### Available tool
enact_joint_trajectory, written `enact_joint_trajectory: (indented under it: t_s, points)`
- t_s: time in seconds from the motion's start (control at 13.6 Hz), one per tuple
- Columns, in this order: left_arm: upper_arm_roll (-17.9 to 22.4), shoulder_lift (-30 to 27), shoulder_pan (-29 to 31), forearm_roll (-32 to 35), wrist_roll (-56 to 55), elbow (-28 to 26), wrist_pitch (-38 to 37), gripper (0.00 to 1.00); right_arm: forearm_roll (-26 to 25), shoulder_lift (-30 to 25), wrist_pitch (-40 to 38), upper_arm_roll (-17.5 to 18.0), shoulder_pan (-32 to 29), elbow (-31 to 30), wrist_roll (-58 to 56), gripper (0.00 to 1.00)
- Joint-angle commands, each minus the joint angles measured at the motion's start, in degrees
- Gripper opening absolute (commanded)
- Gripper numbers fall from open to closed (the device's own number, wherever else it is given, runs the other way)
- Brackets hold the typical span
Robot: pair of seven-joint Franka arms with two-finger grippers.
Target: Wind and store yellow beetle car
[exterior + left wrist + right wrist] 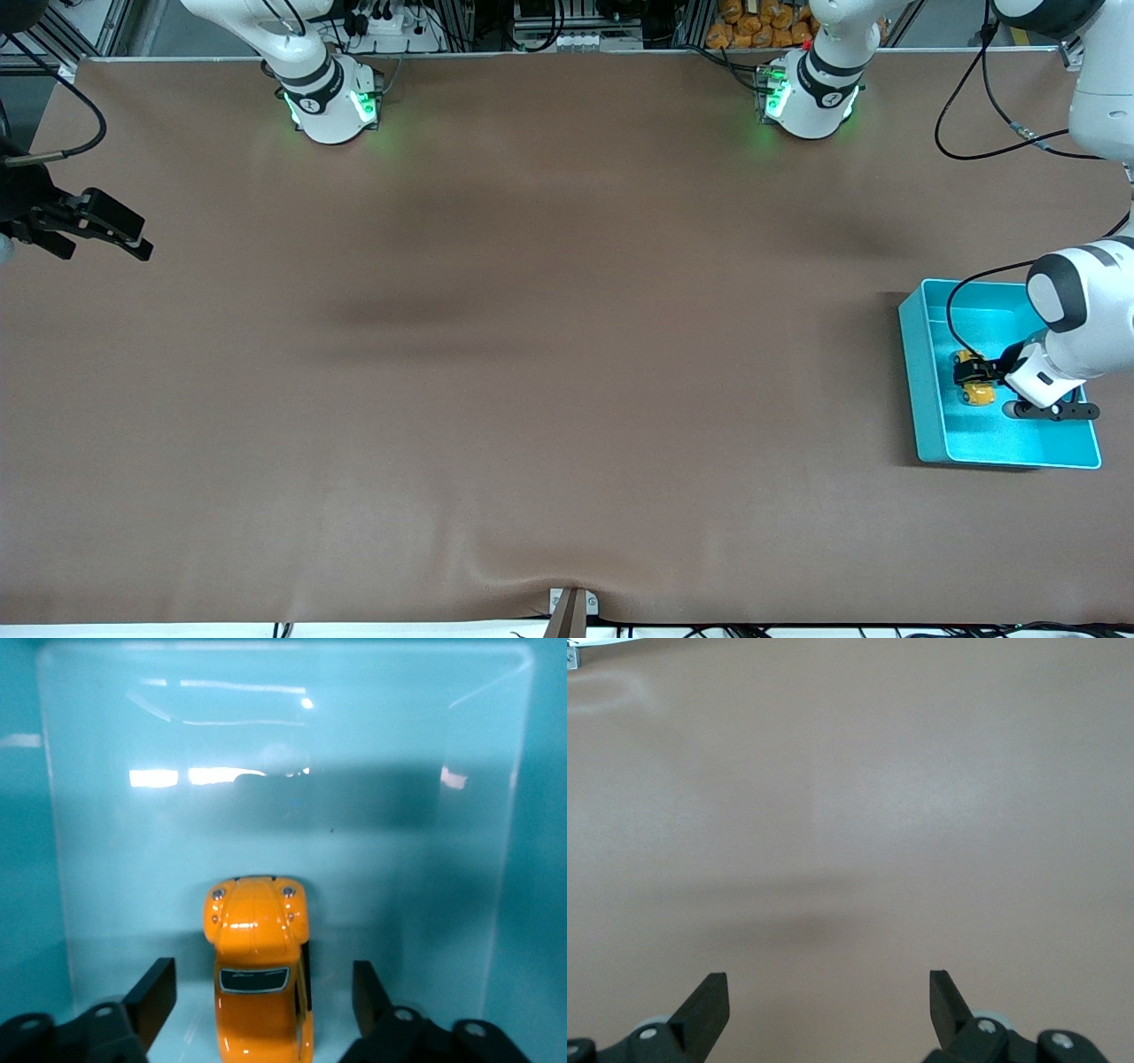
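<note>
Yellow beetle car [260, 970] sits on the floor of the turquoise bin [926, 372], which stands at the left arm's end of the worktop [532, 354]. Down inside the bin, the left hand [973, 379] has its fingers [152, 994] spread, one on each side of the car with a gap between each finger and the car's body. Over the worktop's edge at the right arm's end, the right hand [124, 232] waits in the air, its fingers [707, 1003] spread and holding nothing.
</note>
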Motion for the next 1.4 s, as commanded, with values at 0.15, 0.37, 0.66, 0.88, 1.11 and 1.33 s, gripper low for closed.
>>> enact_joint_trajectory:
  t_s: [0.15,0.37,0.66,0.88,1.11,1.33]
  points:
    - [-2.89,-10.2,0.17,0.3,-0.05,-1.22,-6.32,1.0,-0.45,0.79,-0.84,-0.48,0.55,1.61,-0.04,1.0]
    - [-3.59,-17.05,0.09,-2.49,-0.05,-0.61,-14.93,1.0,-0.53,0.79,-1.02,-0.56,0.55,2.66,-0.04,1.0]
    - [-8.06,-24.18,0.09,-5.67,-4.94,-0.52,-23.9,1.0,-0.53,0.87,-1.2,-0.56,0.29,2.4,-0.22,1.0]
    - [-12.46,-28.57,0.0,-5.76,-11.8,-0.43,-27.24,1.0,-0.62,1.75,-0.67,-0.56,0.55,2.49,-0.04,1.0]
    - [-13.97,-32.18,-4.37,-5.85,-16.92,1.06,-33.83,1.0,-0.71,1.84,-0.76,-0.56,0.38,2.49,-0.21,1.0]
    - [-6.27,-36.13,-14.64,-7.51,-18.94,1.24,-38.85,1.0,-0.71,1.76,-1.11,-0.56,0.46,2.32,-0.39,1.0]
